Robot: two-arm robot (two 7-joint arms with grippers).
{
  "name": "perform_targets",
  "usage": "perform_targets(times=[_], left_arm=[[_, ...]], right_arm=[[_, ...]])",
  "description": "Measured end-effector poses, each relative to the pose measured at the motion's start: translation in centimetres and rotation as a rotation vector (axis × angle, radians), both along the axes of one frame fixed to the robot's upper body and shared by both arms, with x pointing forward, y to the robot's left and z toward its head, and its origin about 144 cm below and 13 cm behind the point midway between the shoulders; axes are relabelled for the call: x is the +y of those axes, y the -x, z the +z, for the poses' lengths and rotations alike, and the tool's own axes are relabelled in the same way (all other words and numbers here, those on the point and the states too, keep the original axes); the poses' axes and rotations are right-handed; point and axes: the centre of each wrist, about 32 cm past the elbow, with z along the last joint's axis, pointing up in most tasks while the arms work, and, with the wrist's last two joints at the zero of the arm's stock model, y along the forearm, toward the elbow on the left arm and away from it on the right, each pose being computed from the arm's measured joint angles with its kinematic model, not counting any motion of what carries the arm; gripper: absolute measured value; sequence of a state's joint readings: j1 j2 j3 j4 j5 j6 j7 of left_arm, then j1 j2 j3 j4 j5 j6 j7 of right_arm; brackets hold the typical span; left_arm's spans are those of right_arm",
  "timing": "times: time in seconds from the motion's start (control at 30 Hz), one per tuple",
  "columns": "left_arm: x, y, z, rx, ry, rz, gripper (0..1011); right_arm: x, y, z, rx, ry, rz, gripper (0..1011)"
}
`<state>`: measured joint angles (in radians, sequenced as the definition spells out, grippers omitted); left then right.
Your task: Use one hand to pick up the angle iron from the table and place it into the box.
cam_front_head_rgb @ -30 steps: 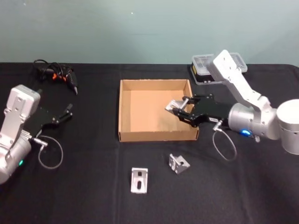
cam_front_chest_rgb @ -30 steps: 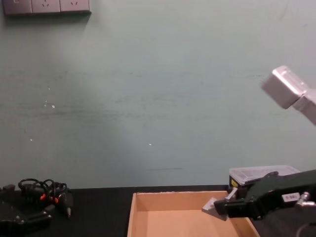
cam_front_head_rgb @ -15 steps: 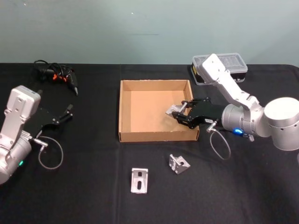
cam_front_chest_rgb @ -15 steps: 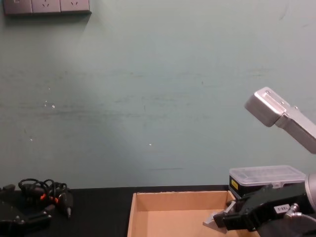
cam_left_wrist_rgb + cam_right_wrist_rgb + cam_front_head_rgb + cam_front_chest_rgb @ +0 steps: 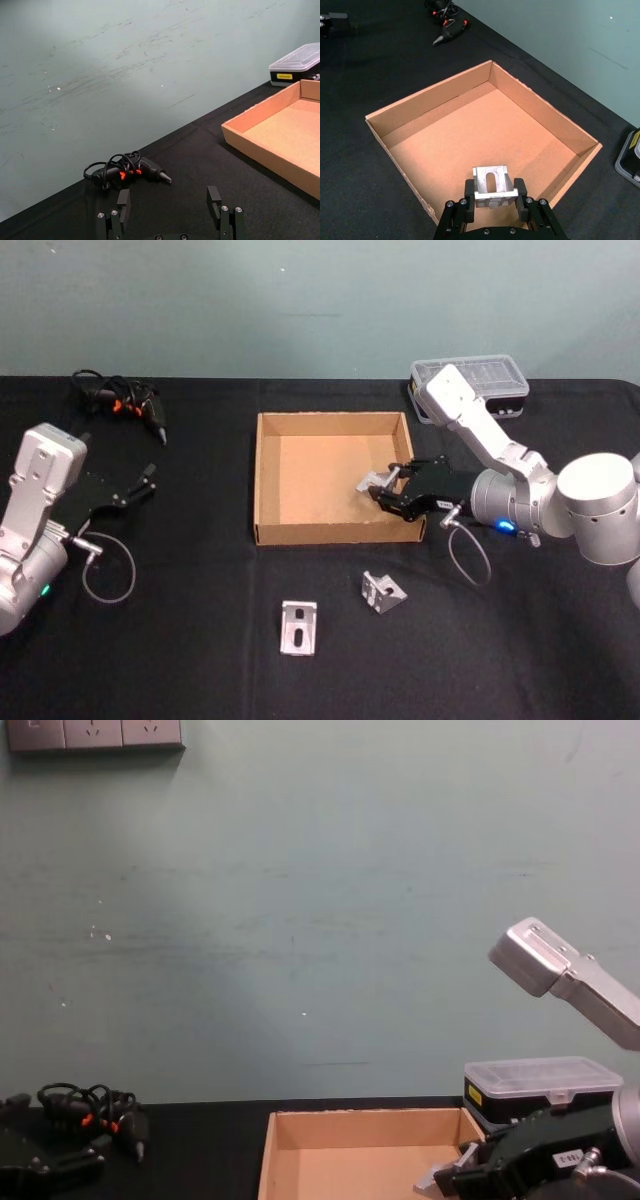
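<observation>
Grip: black jointed R gripper (image 5: 390, 492) clamped on silver slotted metal angle iron (image 5: 492, 185), low inside wide tan cardboard box (image 5: 262, 475), near its R wall. Risk: snagging that wall on exit, or letting go too high, w/ bounce-out. L gripper (image 5: 148, 480) parked, spread apart, over matte black table (image 5: 200, 570).

The right arm (image 5: 480, 430) is bent sharply, its silver elbow link raised high while the forearm reaches toward the robot's left with the wrist roughly level. The right gripper (image 5: 385, 490) points leftward, its black fingers (image 5: 469, 192) clamped on an angle iron (image 5: 492, 184) held between them. The left arm (image 5: 35, 500) sits folded at the robot's left side, and the left gripper (image 5: 143, 483) has its fingers spread apart.
</observation>
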<state>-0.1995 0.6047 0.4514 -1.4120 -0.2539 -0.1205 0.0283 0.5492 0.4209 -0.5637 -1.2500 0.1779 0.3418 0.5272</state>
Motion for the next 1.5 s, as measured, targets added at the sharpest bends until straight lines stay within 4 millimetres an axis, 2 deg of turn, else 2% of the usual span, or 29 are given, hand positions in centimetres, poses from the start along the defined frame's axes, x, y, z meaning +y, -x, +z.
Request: perform_targets(times=[0.47, 0.77, 0.9, 1.07, 1.17, 1.5], left_arm=[[0.0, 0.0, 0.0, 0.0, 0.0, 0.0, 1000], [0.0, 0.0, 0.0, 0.0, 0.0, 0.0, 1000], [0.0, 0.0, 0.0, 0.0, 0.0, 0.0, 1000], [0.0, 0.0, 0.0, 0.0, 0.0, 0.0, 1000], [0.0, 0.0, 0.0, 0.0, 0.0, 0.0, 1000], [0.0, 0.0, 0.0, 0.0, 0.0, 0.0, 1000]], right_arm=[[-0.1, 0.0, -0.3, 0.009, 0.009, 0.002, 470], [-0.4, 0.0, -0.4, -0.007, -0.005, -0.006, 702], [-0.5, 0.2, -0.3, -0.027, -0.016, -0.017, 854], [-0.8, 0.5, 0.0, -0.058, -0.054, -0.039, 966], [-1.1, 0.8, 0.3, -0.075, -0.082, -0.05, 1003], [-2.1, 3.5, 2.0, -0.136, -0.154, -0.056, 1003]])
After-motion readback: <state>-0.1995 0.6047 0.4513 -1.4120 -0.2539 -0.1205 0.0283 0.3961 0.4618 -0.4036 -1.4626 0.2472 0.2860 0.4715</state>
